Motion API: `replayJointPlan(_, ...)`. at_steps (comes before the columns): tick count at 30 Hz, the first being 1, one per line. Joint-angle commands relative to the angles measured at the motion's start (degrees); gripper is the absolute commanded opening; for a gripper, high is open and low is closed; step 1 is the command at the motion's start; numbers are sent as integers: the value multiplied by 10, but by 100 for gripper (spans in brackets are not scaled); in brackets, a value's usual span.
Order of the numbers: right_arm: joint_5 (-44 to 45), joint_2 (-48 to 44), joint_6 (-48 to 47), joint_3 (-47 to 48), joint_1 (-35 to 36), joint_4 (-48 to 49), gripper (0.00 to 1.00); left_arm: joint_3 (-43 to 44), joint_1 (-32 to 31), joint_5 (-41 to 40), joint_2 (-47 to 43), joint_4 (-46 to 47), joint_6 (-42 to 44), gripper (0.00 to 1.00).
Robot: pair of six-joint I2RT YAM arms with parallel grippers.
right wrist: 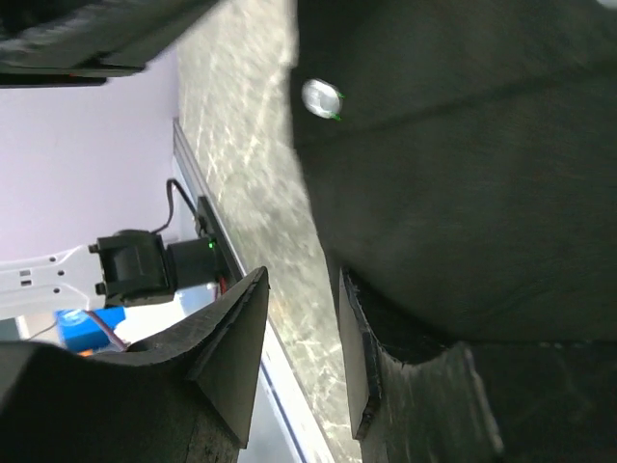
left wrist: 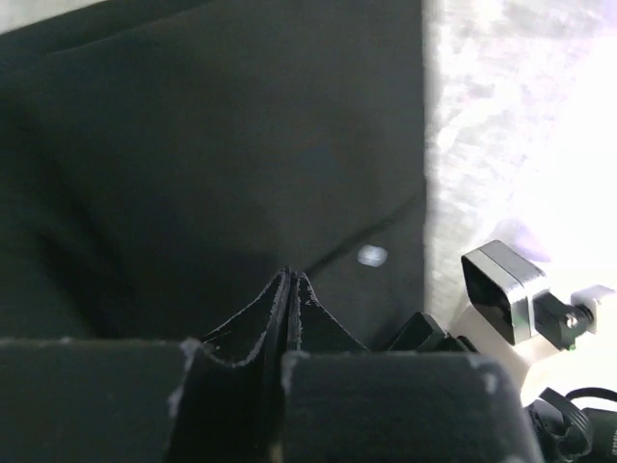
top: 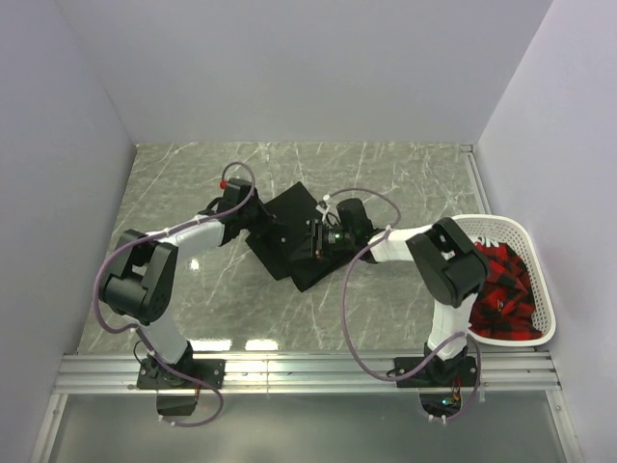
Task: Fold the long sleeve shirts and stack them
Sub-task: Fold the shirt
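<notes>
At the middle of the desk (top: 405, 178) lies the black shirt (top: 289, 214) between both arms. The left pincer (left wrist: 289, 282) is at its left edge with fingers pressed together and tips on the cloth, and the right pincer (right wrist: 301, 282) is at its right edge with fingers apart, one against the cloth's border and one over bare marble. The shirt's edges run oblique to the desk's edges, one corner pointing to the far wall; which end is the collar I cannot tell, though a pale button (right wrist: 321, 98) shows near the border.
</notes>
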Motion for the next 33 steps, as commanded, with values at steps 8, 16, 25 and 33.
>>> replayJointPlan(8, -48, 97, 18, -28, 12, 51, 43, -137, 52, -29, 54, 78, -72, 1)
replayJointPlan(16, -40, 95, -19, -8, 16, -8, 43, -158, 67, -43, 20, 72, -78, 2)
replayJointPlan(25, -28, -27, -87, 50, 6, -134, 44, -65, 68, -96, -48, -34, 34, 11)
replayJointPlan(33, -27, -91, -97, 73, -67, -162, 44, -24, 28, -96, -106, -53, 80, 11)
